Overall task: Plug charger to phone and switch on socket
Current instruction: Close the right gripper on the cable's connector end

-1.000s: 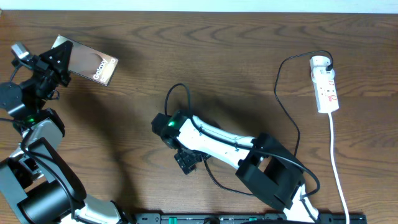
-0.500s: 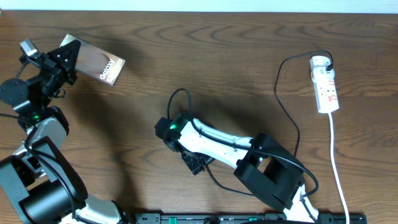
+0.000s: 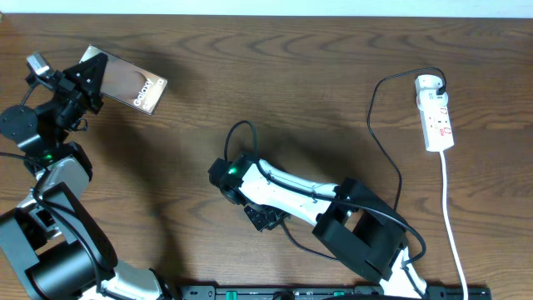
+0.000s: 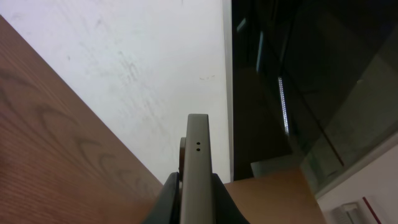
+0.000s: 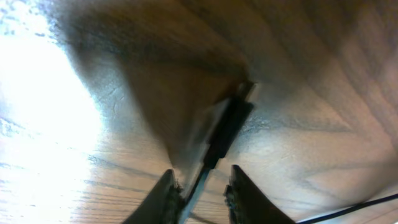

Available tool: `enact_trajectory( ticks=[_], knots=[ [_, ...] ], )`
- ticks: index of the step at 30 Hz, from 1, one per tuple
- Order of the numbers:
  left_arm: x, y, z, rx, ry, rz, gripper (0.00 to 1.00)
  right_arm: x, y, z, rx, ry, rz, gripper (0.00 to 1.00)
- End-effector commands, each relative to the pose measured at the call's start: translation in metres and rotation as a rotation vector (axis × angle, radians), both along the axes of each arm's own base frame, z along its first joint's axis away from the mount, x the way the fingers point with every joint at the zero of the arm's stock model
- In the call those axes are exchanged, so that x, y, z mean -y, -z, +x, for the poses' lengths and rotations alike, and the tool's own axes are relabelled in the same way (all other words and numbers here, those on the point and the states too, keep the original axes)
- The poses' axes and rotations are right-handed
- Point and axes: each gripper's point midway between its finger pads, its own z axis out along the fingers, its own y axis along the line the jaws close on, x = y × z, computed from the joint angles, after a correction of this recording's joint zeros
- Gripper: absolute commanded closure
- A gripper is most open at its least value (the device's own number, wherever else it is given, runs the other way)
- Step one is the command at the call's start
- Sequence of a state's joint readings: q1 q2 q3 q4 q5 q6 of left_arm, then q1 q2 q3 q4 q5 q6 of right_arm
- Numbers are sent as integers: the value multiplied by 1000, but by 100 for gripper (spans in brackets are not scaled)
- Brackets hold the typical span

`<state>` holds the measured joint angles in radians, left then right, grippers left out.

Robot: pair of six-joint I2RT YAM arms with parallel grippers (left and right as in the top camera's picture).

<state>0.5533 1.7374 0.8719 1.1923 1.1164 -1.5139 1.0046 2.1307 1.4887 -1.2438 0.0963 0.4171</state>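
I observe the left gripper [image 3: 83,83] clenched on one end of the phone [image 3: 127,82], which it holds tilted off the table [image 3: 291,67] at far left. On the left wrist view the phone's edge stands between the fingers [image 4: 166,199]. The right gripper [image 5: 202,183], mid-table, is closing on the charger [image 5: 225,127] just behind its plug tip. The socket [image 3: 435,112] lies well apart at far right, with the white adapter seated at its far end.
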Motion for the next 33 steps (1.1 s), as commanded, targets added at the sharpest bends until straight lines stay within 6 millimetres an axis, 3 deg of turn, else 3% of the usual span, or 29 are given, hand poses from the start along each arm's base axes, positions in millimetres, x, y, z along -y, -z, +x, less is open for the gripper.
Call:
enact_trajectory(
  ticks=[1,7,10,13,18,23,27,30,33],
  knots=[
    [-1,-6,0,28,-14,21,93,-2,-8,2,16,-8,25,84],
    [-1,-6,0,31,-15,27,93,-2,-7,7,23,9,35,81],
    [-1,-6,0,34,-15,31,93,0,-7,12,36,53,37,62],
    [-1,-6,0,39,-16,40,93,3,-6,21,54,117,44,57],
    [-1,-6,0,39,-16,40,93,8,-5,32,63,184,58,60],
    [-1,-6,0,39,-17,40,93,8,-5,31,64,179,58,66],
    [-1,-6,0,39,-16,40,93,7,-5,31,70,171,54,75],
    [-1,-6,0,39,-16,40,93,7,-5,30,70,172,54,88],
    [-1,-6,0,39,-16,40,93,7,-5,30,70,176,53,91]
  ],
)
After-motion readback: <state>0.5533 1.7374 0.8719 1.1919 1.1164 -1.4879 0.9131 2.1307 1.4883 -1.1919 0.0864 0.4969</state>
